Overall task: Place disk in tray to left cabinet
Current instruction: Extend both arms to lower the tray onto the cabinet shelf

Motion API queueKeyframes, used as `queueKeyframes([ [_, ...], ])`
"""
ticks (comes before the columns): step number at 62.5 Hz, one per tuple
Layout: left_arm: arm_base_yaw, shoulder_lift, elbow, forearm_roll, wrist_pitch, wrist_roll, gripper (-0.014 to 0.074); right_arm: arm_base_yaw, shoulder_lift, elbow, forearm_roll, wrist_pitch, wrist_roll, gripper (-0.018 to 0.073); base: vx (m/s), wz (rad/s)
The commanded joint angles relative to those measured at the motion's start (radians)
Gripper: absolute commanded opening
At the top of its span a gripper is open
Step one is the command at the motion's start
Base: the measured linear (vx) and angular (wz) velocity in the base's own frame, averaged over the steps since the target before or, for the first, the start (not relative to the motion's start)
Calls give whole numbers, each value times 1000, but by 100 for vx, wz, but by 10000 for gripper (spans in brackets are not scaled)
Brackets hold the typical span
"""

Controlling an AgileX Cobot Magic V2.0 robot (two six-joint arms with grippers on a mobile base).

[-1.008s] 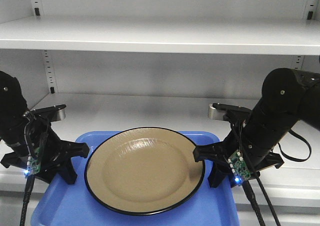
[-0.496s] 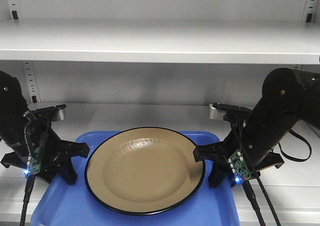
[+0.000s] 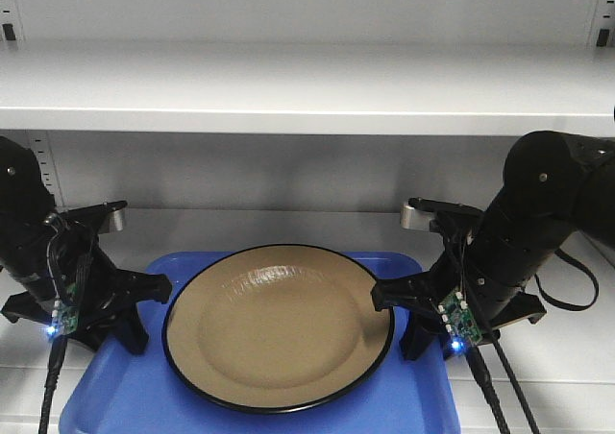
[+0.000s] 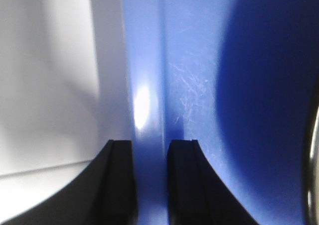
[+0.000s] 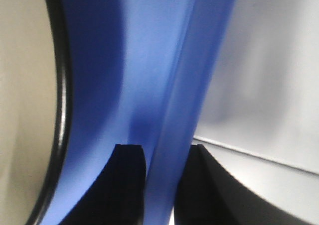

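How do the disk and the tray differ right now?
The disk is round, tan and glossy with a thin black rim; the tray is rectangular, bright blue, with rounded corners. The disk lies loose inside the tray, touched by neither gripper; the tray's side rims are pinched by the left gripper and right gripper. Both sit level, before the cabinet shelf.

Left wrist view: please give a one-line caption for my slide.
Left gripper jaws closed on the blue tray rim.
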Motion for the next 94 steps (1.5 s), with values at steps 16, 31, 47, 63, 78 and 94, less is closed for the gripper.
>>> queueKeyframes([
  [16, -8, -54, -37, -49, -23, -10, 0, 2, -53, -38, 49, -3, -17, -3, 2, -2],
  [31, -8, -54, -37, -49, -23, -10, 0, 2, -53, -38, 49, -3, -17, -3, 0, 0],
  [47, -8, -54, -37, -50, -24, -10, 0, 2, -53, -38, 49, -22, -17, -3, 0, 0],
  [63, -8, -44, -36, -50, -112, -10, 0, 2, -47, -38, -15, -125, -22, -3, 0, 0],
  [78, -8, -8, -36, -49, -282, -10, 0, 2, -11, -38, -121, -245, -22, -3, 0, 0],
  [94, -8, 41, -36, -48, -419, 13, 6, 2, 34, -38, -222, -367, -23, 16, 0, 0],
])
